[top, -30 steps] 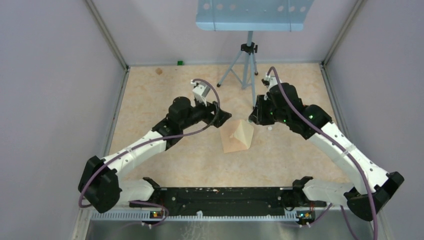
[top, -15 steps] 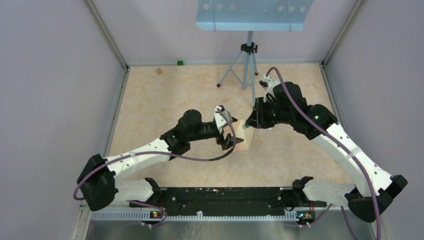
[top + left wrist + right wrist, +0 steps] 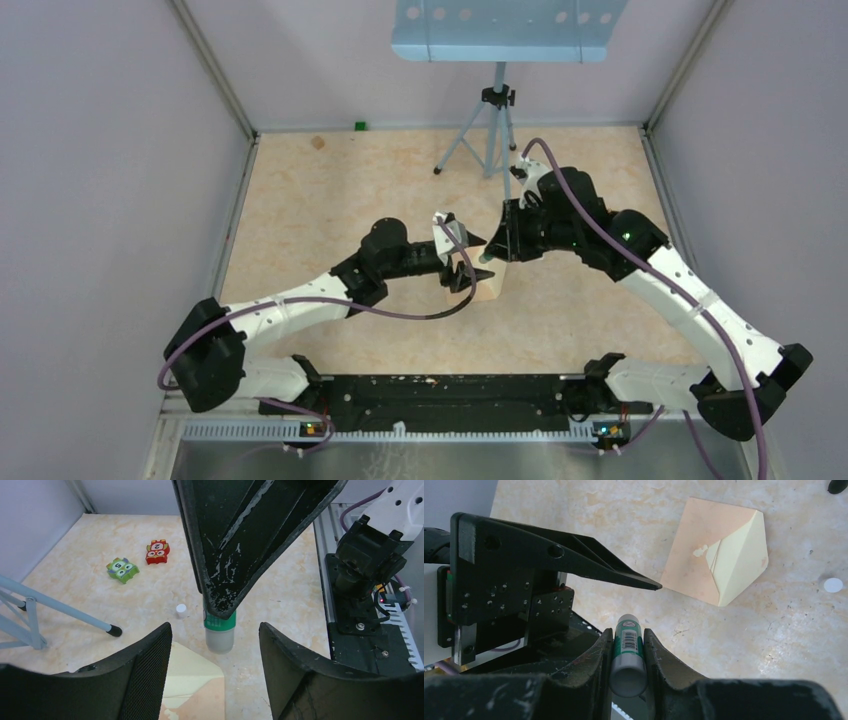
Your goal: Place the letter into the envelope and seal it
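On desk (image 3: 804, 630), find envelope (image 3: 696, 555) flap-open, pale letter (image 3: 739, 555) at mouth, appar. tucked in. Read R gripper (image 3: 628, 636) as clamped on glue stick (image 3: 628, 652), L gripper (image 3: 215, 625) as open, either side of its free end. Reckon remaining: take stick with L gripper, glue flap, fold, press.

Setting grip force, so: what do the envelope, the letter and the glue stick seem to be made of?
Envelope: matte pinkish-tan kraft paper, likely; dull flat face. Letter: thin pale cream paper with a sharp fold crease. Glue stick: probably smooth plastic, with a green barcode label and grey end.
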Robot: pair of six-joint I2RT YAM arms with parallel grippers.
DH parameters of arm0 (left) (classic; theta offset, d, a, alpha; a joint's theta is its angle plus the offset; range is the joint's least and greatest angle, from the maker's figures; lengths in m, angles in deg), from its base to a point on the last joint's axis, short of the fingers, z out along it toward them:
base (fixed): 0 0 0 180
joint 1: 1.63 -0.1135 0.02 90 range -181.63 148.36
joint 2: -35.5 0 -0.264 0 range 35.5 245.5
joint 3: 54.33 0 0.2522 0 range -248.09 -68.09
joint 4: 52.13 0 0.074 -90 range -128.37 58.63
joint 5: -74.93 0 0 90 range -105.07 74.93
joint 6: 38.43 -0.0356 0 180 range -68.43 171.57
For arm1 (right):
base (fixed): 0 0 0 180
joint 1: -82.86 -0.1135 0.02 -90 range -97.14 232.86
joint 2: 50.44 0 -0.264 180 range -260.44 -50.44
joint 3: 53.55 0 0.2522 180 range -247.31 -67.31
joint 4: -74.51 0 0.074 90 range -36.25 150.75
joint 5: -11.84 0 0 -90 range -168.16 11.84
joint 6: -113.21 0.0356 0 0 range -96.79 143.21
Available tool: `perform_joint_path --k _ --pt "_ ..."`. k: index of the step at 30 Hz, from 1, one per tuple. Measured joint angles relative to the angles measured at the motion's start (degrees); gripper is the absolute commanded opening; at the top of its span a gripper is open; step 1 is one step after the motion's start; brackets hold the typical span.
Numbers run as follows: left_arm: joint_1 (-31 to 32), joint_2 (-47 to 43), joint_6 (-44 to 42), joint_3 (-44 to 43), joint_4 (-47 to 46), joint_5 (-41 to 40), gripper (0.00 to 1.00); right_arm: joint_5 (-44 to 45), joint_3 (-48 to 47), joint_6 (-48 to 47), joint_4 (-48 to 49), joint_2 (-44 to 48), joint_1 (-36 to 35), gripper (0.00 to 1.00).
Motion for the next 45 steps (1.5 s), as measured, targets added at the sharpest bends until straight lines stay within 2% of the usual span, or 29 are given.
perform_joint_path --k 4,18,22,28,32,34,39,42,45 --pt "0.0 0.9 1.2 0.0 -0.9 0.9 0.6 0.1 0.0 0.5 0.9 -0.7 -0.4 0.0" --pt "0.0 1.7 4.2 0.0 -3.1 1.3 0.48 0.9 0.0 1.5 2.6 -2.0 -1.1 0.0" --pt "0.0 1.7 4.9 0.0 -3.1 1.2 0.4 0.9 0.1 1.9 2.7 -2.1 -1.1 0.0" --pt "-0.3 1.7 5.9 0.2 -3.7 0.4 0.23 0.7 0.1 2.4 2.7 -2.1 -1.3 0.0" --pt "-0.3 1.7 7.2 1.1 -5.5 0.4 0.03 0.7 0.2 2.7 2.8 -2.3 -1.4 0.0" --pt "-0.4 1.7 8.1 2.0 -6.8 0.2 0.0 0.7 0.4 2.9 2.9 -2.4 -1.5 0.09" --pt "-0.3 1.7 11.2 4.3 -10.1 -1.2 0.0 0.6 1.3 3.8 3.8 -2.7 -1.6 0.45" --pt "-0.3 1.7 14.0 6.1 -11.4 -3.7 0.0 1.7 1.4 3.9 5.0 -2.7 -1.7 0.59" --pt "-0.3 1.7 16.8 8.1 -11.6 -7.5 0.0 2.7 1.4 4.0 5.7 -2.7 -1.7 0.69"
